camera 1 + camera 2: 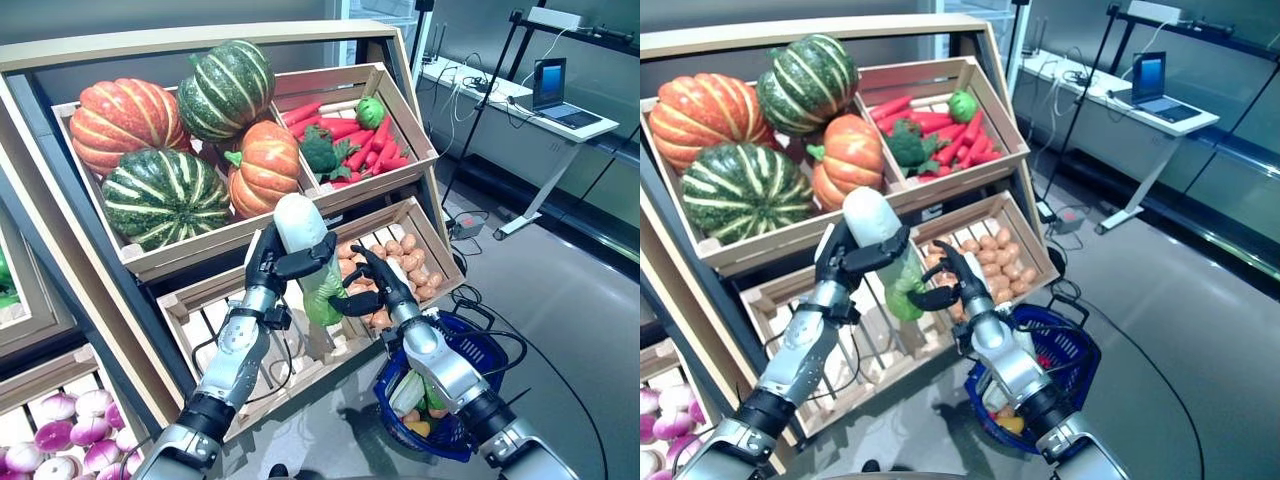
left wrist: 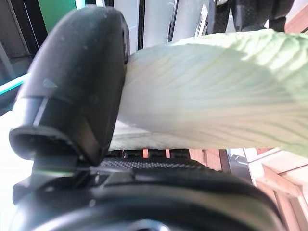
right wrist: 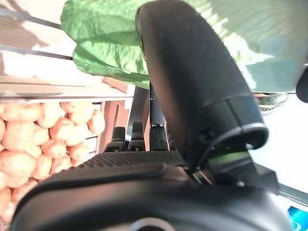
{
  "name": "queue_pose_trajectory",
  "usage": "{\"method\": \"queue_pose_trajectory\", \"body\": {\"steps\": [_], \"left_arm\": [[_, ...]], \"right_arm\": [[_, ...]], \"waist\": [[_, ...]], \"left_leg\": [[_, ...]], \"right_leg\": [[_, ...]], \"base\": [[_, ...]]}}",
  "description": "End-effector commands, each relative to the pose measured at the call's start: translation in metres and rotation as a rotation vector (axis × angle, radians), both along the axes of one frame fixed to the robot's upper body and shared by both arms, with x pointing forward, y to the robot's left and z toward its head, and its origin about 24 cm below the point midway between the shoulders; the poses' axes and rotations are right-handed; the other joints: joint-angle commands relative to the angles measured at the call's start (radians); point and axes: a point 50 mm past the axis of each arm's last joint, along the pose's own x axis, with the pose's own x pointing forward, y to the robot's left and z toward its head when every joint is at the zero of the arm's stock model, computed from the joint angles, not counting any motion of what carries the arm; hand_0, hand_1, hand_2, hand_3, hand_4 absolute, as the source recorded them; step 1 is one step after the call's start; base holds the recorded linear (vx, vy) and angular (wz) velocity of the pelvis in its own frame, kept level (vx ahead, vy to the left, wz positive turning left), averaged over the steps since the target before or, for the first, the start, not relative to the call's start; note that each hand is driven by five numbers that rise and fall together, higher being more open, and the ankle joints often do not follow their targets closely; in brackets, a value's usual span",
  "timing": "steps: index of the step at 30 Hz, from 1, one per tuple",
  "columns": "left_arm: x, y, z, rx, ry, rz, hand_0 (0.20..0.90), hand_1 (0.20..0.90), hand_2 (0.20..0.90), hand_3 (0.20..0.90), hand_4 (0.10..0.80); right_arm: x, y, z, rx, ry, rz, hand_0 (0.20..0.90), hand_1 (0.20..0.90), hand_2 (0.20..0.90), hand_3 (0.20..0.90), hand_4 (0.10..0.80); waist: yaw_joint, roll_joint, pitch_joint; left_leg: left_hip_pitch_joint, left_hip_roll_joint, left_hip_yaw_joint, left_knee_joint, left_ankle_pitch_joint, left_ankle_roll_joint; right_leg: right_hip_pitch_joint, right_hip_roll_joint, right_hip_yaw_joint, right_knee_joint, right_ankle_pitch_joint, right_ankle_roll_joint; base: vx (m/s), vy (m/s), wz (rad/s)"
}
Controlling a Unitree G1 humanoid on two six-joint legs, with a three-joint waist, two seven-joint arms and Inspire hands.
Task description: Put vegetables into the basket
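Left robot hand (image 1: 272,262) grips cabbage (image 1: 305,250); right robot hand (image 1: 385,287) touches leaves.

Above the two hands sit four pumpkins (image 1: 165,140), two orange and two green, beside one crate of carrots (image 1: 345,130), with one cabbage (image 1: 310,255) held and one basket (image 1: 460,370) below.

— What was in front of the left hand (image 2: 144,192)?
— A big pale green vegetable with fine veins on its leaf (image 2: 216,96). It filled about a third of the view.
— Did the hand touch it?
— Yes. The dark thumb (image 2: 77,82) pressed against its side, and the palm lay under it.
— And behind?
— Light wooden slats of a crate (image 2: 269,178) showed below the vegetable.
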Motion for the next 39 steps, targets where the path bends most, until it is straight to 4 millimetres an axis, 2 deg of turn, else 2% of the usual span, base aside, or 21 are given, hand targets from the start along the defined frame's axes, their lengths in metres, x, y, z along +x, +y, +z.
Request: {"method": "queue_pose_trajectory", "body": {"steps": [1,9,24,29,31,35,39], "left_arm": [[-0.009,-0.077,0.096,-0.226,-0.475,-0.347,0.3,0.3,0.3,0.3,0.4],[-0.01,-0.075,0.093,-0.24,-0.468,-0.34,0.3,0.3,0.3,0.3,0.4],[-0.01,-0.074,0.091,-0.259,-0.454,-0.328,0.3,0.3,0.3,0.3,0.4],[-0.01,-0.074,0.091,-0.256,-0.461,-0.358,0.3,0.3,0.3,0.3,0.4],[-0.01,-0.075,0.092,-0.248,-0.468,-0.398,0.3,0.3,0.3,0.3,0.4],[-0.012,-0.082,0.094,-0.215,-0.482,-0.564,0.3,0.3,0.3,0.3,0.4],[-0.017,-0.091,0.098,-0.181,-0.474,-0.789,0.3,0.3,0.3,0.3,0.4]], "right_arm": [[0.037,-0.016,0.059,-0.051,-0.305,-0.236,0.9,0.9,0.9,0.9,0.8],[0.029,-0.017,0.047,0.025,-0.281,-0.305,0.9,0.9,0.9,0.9,0.8],[0.022,-0.014,0.039,0.078,-0.267,-0.369,0.9,0.9,0.9,0.9,0.8],[0.019,-0.006,0.037,0.154,-0.233,-0.263,0.9,0.9,0.9,0.9,0.8],[0.019,0.001,0.04,0.225,-0.216,-0.144,0.9,0.9,0.9,0.9,0.8],[0.022,0.0,0.045,0.285,-0.203,0.033,0.9,0.9,0.9,0.9,0.8],[0.028,-0.006,0.052,0.45,-0.123,0.289,0.9,0.9,0.9,0.9,0.8]], "waist": [[0.022,0.04,-0.045],[0.022,0.044,-0.043],[0.025,0.047,-0.048],[0.026,0.047,-0.047],[0.028,0.045,-0.047],[0.03,0.041,-0.053],[0.032,0.038,-0.062]], "left_leg": [[0.05,-0.012,0.009,0.002,-0.124,0.02],[0.053,-0.012,0.008,0.002,-0.125,0.02],[0.052,-0.012,0.005,0.002,-0.127,0.021],[0.051,-0.011,0.004,0.002,-0.127,0.021],[0.05,-0.011,0.002,0.002,-0.126,0.019],[0.051,-0.008,0.0,0.002,-0.125,0.013],[0.051,-0.007,-0.002,0.002,-0.125,0.01]], "right_leg": [[-0.015,0.023,0.027,0.011,0.02,-0.07],[-0.011,0.021,0.023,0.009,0.019,-0.07],[-0.01,0.019,0.02,0.009,0.018,-0.07],[-0.011,0.018,0.018,0.008,0.018,-0.07],[-0.011,0.019,0.016,0.008,0.017,-0.07],[-0.008,0.019,0.007,0.008,0.017,-0.071],[-0.005,0.02,-0.003,0.007,0.017,-0.069]], "base": [[0.0,0.0,0.0],[0.0,0.0,0.01],[0.0,0.0,0.0],[0.0,0.0,0.0],[0.0,0.0,0.0],[0.009,-0.006,0.04],[0.005,-0.001,0.05]]}}
